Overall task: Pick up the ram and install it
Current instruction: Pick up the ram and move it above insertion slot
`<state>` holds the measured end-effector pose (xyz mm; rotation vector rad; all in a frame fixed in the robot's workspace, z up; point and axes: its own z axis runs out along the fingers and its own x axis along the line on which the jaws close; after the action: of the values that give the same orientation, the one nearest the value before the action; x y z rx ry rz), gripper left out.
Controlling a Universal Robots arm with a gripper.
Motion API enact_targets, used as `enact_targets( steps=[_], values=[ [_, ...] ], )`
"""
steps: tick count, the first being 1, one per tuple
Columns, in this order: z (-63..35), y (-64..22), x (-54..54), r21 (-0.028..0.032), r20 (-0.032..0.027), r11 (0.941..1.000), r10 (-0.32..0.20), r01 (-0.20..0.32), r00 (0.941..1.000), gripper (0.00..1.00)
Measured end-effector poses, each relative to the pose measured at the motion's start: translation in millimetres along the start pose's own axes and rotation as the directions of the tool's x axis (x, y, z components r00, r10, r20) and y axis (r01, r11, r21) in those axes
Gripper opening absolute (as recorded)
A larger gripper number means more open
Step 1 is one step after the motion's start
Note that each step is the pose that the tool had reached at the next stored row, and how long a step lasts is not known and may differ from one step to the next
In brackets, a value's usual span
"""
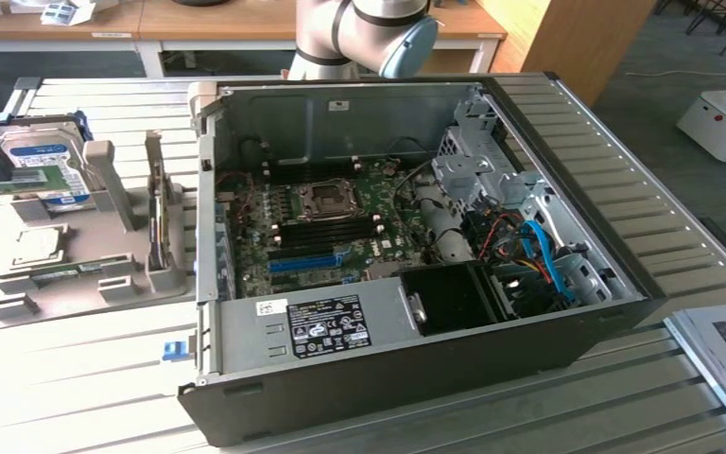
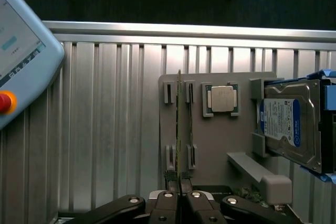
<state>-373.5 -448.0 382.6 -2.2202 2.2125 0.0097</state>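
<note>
Claw (image 2: 179,196) is pressed together around the middle of the ram (image 2: 178,129), pinching it edge-on, with the stick lying crosswise to the fingers. In the exterior view the ram sits at the far left of the frame. It is raised over the grey holder (image 1: 86,305) on the table (image 1: 73,392), crosses in front of the hard drive (image 1: 42,156), and is well apart from the open computer case (image 1: 464,364) mid-frame.

Step in hand, my read: carrying the stick to the board.

To do it well:
- Keep a firm grip, stick level, no twist.
- Clear the holder's posts and the case's left wall.
- Line it up parallel with the black memory slots (image 1: 325,230) just under the processor socket (image 1: 328,197), not the blue slot (image 1: 302,262).
- Press straight and even.

Likely risk: pinched near the middle only, the stick could swing or slip.
</note>
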Motion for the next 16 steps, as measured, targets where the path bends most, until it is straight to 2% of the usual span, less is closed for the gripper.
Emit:
enact_targets(
  steps=[8, 16],
  values=[
    [0.1, -5.1, 0.0, 0.0001, 0.0001, 1.0000, 0.000, 0.000, 1.0000, 0.12],
    [0.1, -15.7, 0.0, 0.0001, 0.0001, 1.0000, 0.000, 0.000, 1.0000, 0.12]
  ],
)
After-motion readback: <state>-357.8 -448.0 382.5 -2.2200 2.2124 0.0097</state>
